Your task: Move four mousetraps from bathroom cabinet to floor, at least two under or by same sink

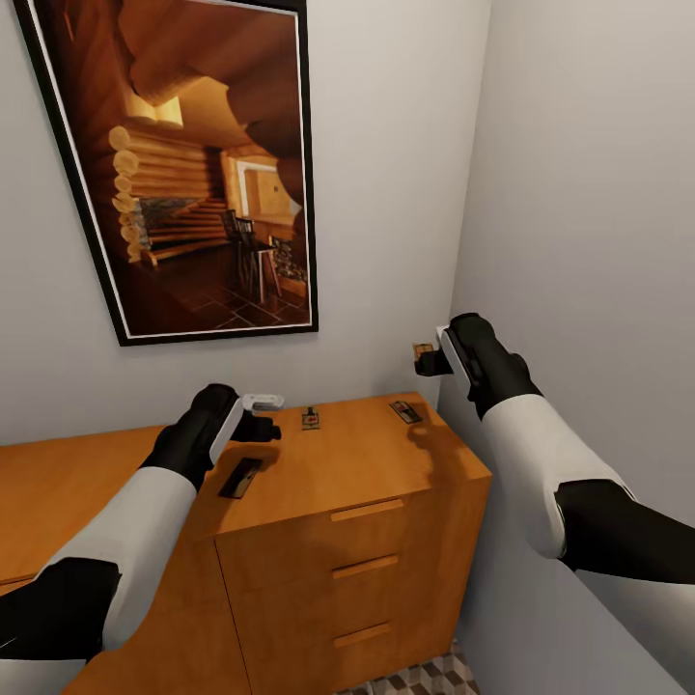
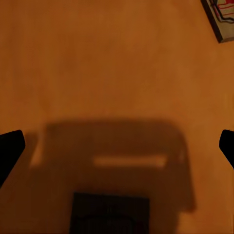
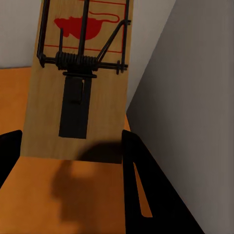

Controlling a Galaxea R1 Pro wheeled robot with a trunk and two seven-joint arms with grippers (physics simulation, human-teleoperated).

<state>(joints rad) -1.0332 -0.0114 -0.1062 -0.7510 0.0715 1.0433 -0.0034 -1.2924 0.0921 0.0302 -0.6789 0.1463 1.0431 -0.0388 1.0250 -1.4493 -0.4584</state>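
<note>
Three mousetraps lie on the orange wooden cabinet (image 1: 367, 473): one in shadow (image 1: 241, 477) (image 2: 109, 212) just below my left gripper, one mid-top (image 1: 310, 418), one near the right corner (image 1: 405, 411). My left gripper (image 1: 268, 417) (image 2: 117, 146) hovers open over the cabinet top, empty. My right gripper (image 1: 427, 362) (image 3: 73, 151) is raised above the cabinet's right corner, close to the side wall, shut on another mousetrap (image 1: 422, 353) (image 3: 80, 78). A strip of patterned bathroom floor (image 1: 415, 681) shows below the drawers. The sink is out of view.
A large framed picture (image 1: 193, 164) hangs on the back wall above the cabinet. The grey side wall (image 1: 598, 241) stands right beside my right arm. The cabinet has three drawers (image 1: 367, 560). A corner of a mousetrap (image 2: 222, 17) shows at the left wrist view's edge.
</note>
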